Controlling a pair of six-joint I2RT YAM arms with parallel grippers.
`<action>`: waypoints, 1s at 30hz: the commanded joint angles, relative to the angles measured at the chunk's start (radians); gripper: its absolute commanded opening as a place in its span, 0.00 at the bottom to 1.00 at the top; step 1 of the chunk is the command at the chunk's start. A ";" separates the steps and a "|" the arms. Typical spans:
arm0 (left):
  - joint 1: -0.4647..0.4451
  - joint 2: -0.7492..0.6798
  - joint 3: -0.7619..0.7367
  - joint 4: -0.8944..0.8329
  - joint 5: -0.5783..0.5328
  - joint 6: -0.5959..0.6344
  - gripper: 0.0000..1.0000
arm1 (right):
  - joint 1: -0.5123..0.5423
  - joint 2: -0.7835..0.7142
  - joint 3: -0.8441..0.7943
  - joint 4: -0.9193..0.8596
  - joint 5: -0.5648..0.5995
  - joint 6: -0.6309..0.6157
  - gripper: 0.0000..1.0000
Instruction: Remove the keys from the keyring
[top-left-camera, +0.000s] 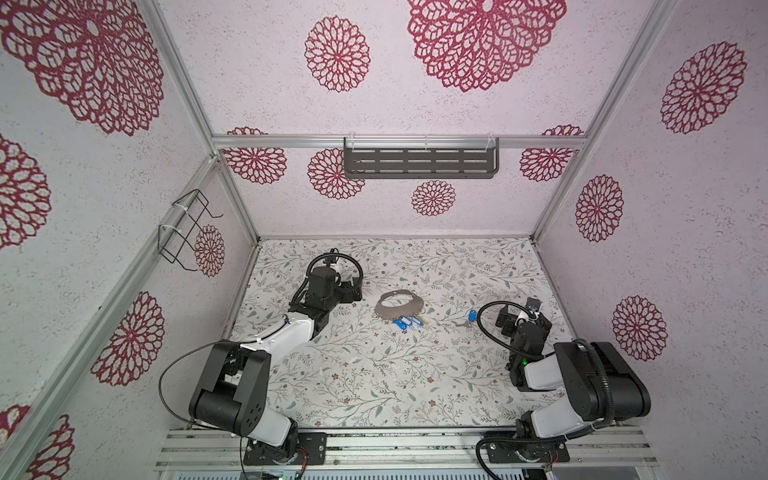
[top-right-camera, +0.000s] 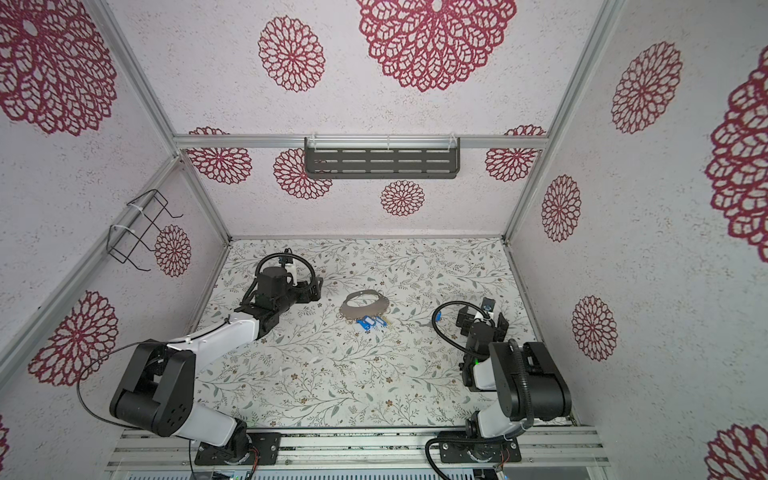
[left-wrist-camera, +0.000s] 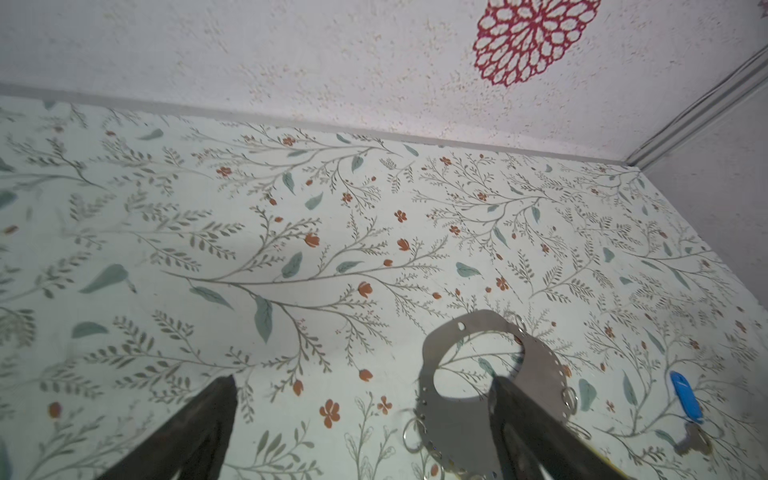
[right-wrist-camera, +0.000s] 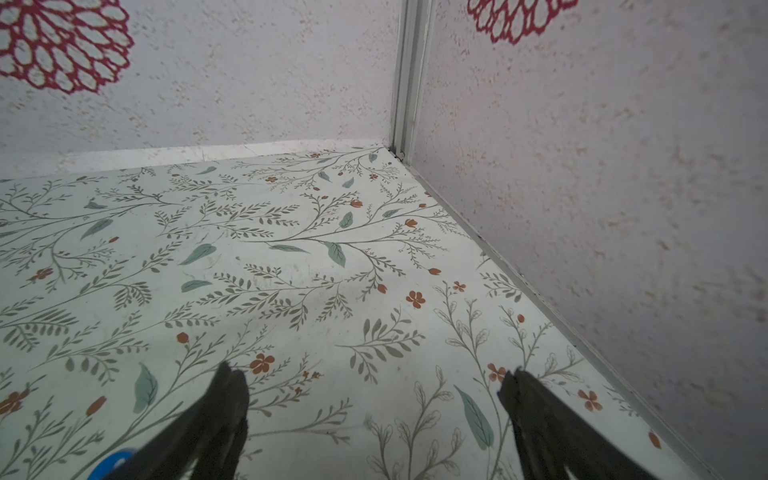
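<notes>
Left gripper (left-wrist-camera: 361, 386): open wide, holds nothing, sits near keyring (top-left-camera: 398, 312). Right gripper (right-wrist-camera: 374, 376): open too, empty. Keyring: on table (top-left-camera: 374, 374). Keys (top-left-camera: 405, 323): at its front edge. 1 key (top-left-camera: 471, 316): apart, near right gripper.

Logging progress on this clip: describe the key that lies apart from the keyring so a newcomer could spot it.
On the floral table, find the grey keyring near the middle. In a top view, right of it lies one blue-tagged key alone, unlike the tagged keys bunched at the ring's near edge.

Right end effector (right-wrist-camera: 370, 370) gapes over floral table (right-wrist-camera: 291, 270) beside a blue tag (right-wrist-camera: 112, 463).
</notes>
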 joint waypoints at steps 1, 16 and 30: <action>0.013 -0.049 0.062 -0.156 -0.184 0.146 0.97 | 0.008 0.004 0.023 0.025 -0.027 0.003 0.99; 0.104 -0.299 -0.293 0.302 -0.594 0.374 0.97 | 0.008 0.001 0.038 -0.008 -0.023 0.007 0.99; 0.224 -0.138 -0.422 0.705 -0.473 0.324 0.97 | 0.008 0.001 0.038 -0.008 -0.023 0.007 0.99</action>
